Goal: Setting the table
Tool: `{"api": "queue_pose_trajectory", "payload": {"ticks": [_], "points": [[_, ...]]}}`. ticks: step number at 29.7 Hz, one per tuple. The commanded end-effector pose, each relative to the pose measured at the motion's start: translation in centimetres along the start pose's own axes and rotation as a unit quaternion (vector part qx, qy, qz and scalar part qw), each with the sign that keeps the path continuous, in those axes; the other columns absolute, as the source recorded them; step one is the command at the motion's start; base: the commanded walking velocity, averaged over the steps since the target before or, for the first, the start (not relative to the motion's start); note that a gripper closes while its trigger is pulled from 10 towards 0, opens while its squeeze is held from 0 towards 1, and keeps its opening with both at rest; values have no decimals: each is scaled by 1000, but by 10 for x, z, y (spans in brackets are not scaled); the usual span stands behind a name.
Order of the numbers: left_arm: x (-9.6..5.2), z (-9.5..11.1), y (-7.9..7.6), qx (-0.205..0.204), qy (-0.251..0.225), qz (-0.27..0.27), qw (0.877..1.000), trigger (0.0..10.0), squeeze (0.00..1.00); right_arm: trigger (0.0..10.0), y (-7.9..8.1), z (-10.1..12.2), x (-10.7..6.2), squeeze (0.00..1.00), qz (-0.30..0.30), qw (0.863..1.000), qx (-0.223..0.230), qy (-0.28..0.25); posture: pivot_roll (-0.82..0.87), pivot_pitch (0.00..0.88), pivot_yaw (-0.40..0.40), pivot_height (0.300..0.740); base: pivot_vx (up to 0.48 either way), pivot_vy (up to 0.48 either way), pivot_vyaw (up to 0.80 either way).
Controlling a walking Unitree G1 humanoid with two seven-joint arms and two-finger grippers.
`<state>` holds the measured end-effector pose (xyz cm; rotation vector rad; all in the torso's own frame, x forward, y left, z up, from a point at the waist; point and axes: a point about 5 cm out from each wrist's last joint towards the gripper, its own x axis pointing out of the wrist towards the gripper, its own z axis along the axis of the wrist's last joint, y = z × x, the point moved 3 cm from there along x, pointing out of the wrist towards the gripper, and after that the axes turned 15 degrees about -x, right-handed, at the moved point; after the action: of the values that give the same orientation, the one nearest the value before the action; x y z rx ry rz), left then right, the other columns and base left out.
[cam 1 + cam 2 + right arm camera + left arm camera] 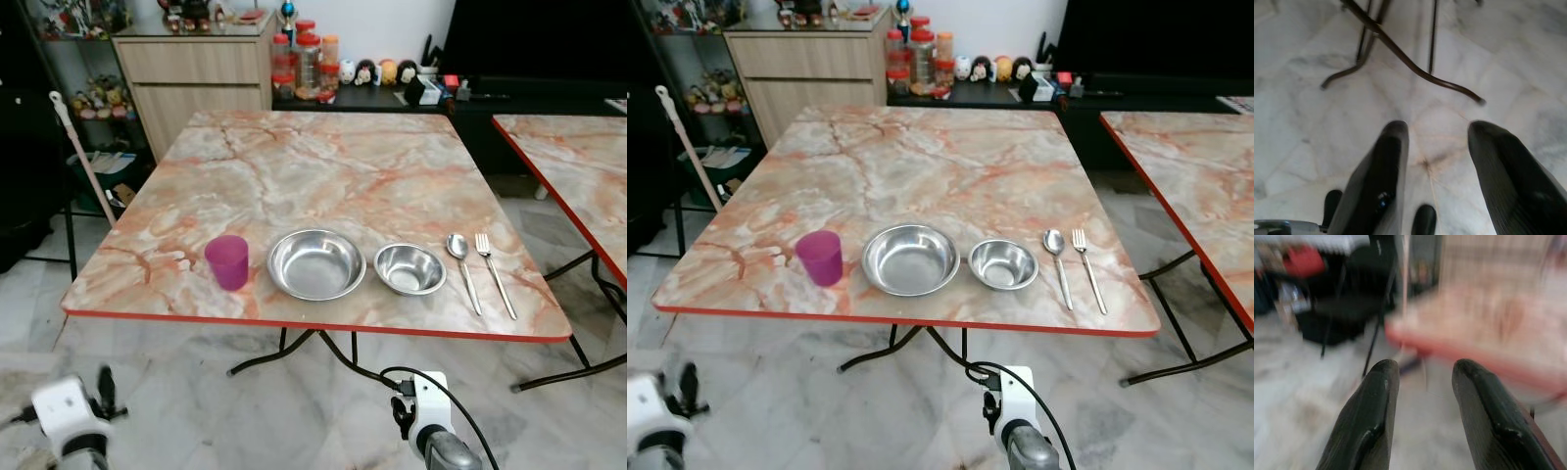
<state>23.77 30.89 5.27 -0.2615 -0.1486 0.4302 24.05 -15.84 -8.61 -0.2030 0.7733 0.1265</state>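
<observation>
Here, in front of me, the marble-patterned table (323,166) with its red edge carries a row of things along its near side. From my left to my right they are a purple cup (227,261) standing upright, a large steel bowl (315,264), a smaller steel bowl (409,268) just beside it, then a spoon (462,257) and a fork (494,271) lying side by side, handles toward me. None of these touch one another. Both my arms hang low, below the table edge, above the pale marble floor (803,392). My left gripper (1422,396) has its two black fingers parted with nothing between them; past them the view is blurred, but I make out the table's red edge and a dark table leg. My right gripper (1435,161) likewise stands spread and empty, pointing down at the floor tiles and the curved metal feet of the table frame (1400,54). A second table (578,166) of the same pattern stands off to my right.
</observation>
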Motion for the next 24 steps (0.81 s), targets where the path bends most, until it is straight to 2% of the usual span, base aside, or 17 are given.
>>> {"api": "queue_pose_trajectory", "payload": {"ticks": [1,2,3,4,6,7,8,9,10,13,16,17,18,20,22,23,24], "points": [[23,40,-26,-21,-70,-38,997,10000,0,10000,1,2,1,0,1,1000,-1,1,169,0,-23,740,0,0,0],[23,40,-26,-21,-70,-38,997,10000,0,10000,1,2,1,0,1,1000,-1,1,169,0,-23,740,0,0,0],[25,47,-36,-26,-82,-51,995,10000,0,10000,0,2,1,0,0,1000,0,1,162,0,-22,740,0,0,0],[25,47,-36,-26,-82,-51,995,10000,0,10000,0,2,1,0,0,1000,0,1,162,0,-22,740,0,0,0],[28,58,-55,-41,-96,-80,991,10000,0,10000,-2,2,1,0,-3,1000,1,0,162,0,-22,740,0,0,0],[29,60,-70,-51,-93,-106,989,10000,1000,10000,-3,2,1,0,-4,1000,1,0,153,0,-22,740,0,0,0],[29,60,-88,-64,-85,-139,985,10000,1000,10000,-4,2,1,0,-5,1000,1,1,151,0,-23,740,0,0,0],[28,61,-96,-73,-81,-152,982,10000,1000,10000,-4,1,0,0,-6,1000,1,1,151,0,-23,740,0,0,0],[28,61,-96,-73,-81,-152,982,10000,1000,10000,-4,1,0,0,-6,1000,1,1,151,0,-23,740,0,0,0],[23,60,-119,-108,-62,-194,973,10000,1000,10000,-5,0,0,0,-6,1000,1,3,149,0,-22,740,0,0,0],[21,61,-124,-116,-53,-202,971,10000,1000,10000,-5,-1,0,0,-6,1000,0,3,149,0,-22,740,0,0,0],[17,58,-131,-129,-41,-221,966,10000,1000,10000,-5,-1,0,0,-7,1000,1,3,145,0,-18,740,0,0,0],[17,58,-131,-129,-41,-221,966,10000,1000,10000,-5,-1,0,0,-7,1000,1,3,145,0,-18,740,0,0,0],[8,52,-140,-151,-8,-250,957,10000,1000,10000,-5,-2,0,0,-7,1000,1,4,146,0,-17,740,0,0,0],[4,49,-140,-156,8,-256,954,10000,1000,10000,-5,-2,0,0,-7,1000,1,4,149,0,-16,740,0,0,0],[-5,44,-138,-168,43,-272,947,10000,1000,10000,-3,-2,0,0,-5,1000,0,4,153,0,-14,740,0,0,0],[-5,44,-138,-168,43,-272,947,10000,1000,10000,-3,-2,0,0,-5,1000,0,4,153,0,-14,740,0,0,0]]}}
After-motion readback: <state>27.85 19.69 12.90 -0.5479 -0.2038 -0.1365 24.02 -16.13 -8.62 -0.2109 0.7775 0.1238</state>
